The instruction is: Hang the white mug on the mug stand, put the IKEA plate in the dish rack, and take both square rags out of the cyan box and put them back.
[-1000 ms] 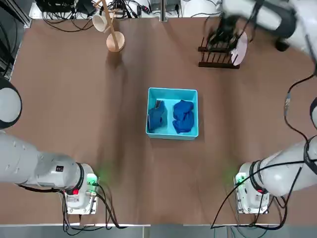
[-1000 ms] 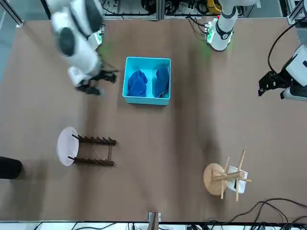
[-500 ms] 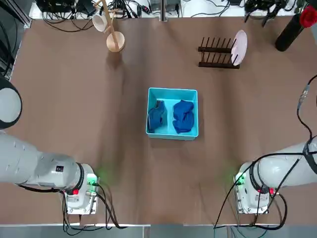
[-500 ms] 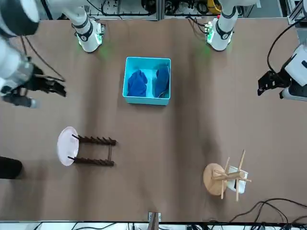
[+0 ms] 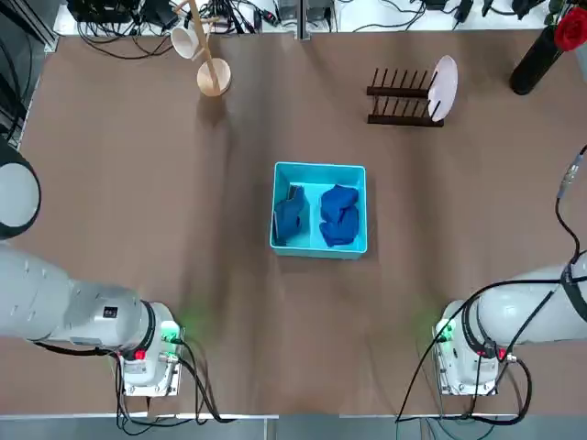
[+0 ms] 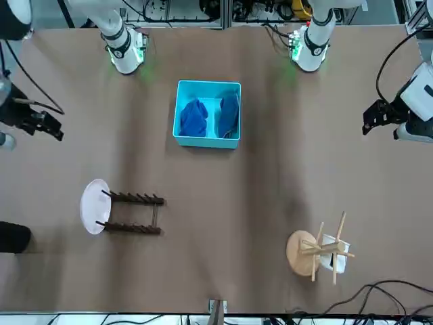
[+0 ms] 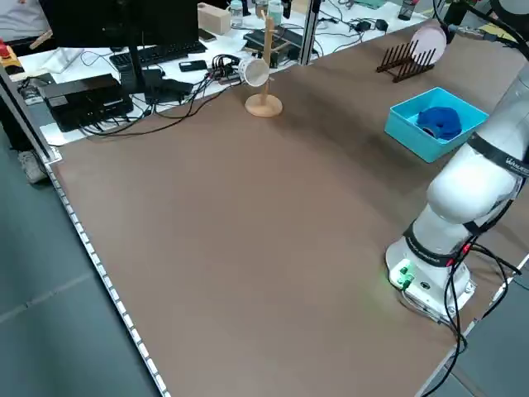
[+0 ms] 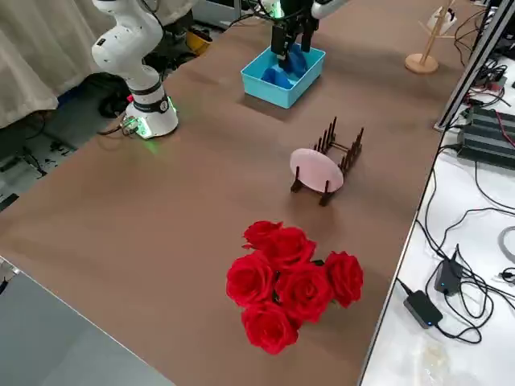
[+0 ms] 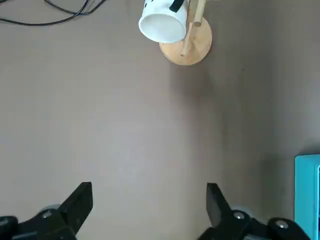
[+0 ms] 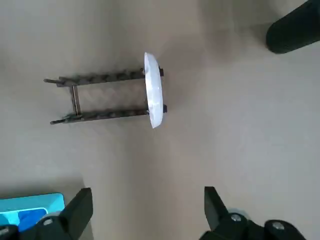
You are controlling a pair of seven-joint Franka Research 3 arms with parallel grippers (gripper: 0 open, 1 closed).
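- The white mug (image 9: 162,20) hangs on a peg of the mug stand (image 5: 212,66) in the upper left of the top view.
- The IKEA plate (image 5: 444,87) stands on edge at the right end of the dish rack (image 5: 401,99), upper right of the same frame.
- Both square rags (image 5: 317,216) lie side by side inside the cyan box (image 5: 319,170) at the counter's (image 5: 138,202) middle.
- The left end effector (image 9: 150,207) is spread and empty, high above the counter, the stand ahead of it.
- The right end effector (image 10: 145,210) is likewise spread and empty, raised near the rack.
- Judging by this, the rags are the remaining concern: the box lies midway between the arms, inward from each, neither clearly nearer.
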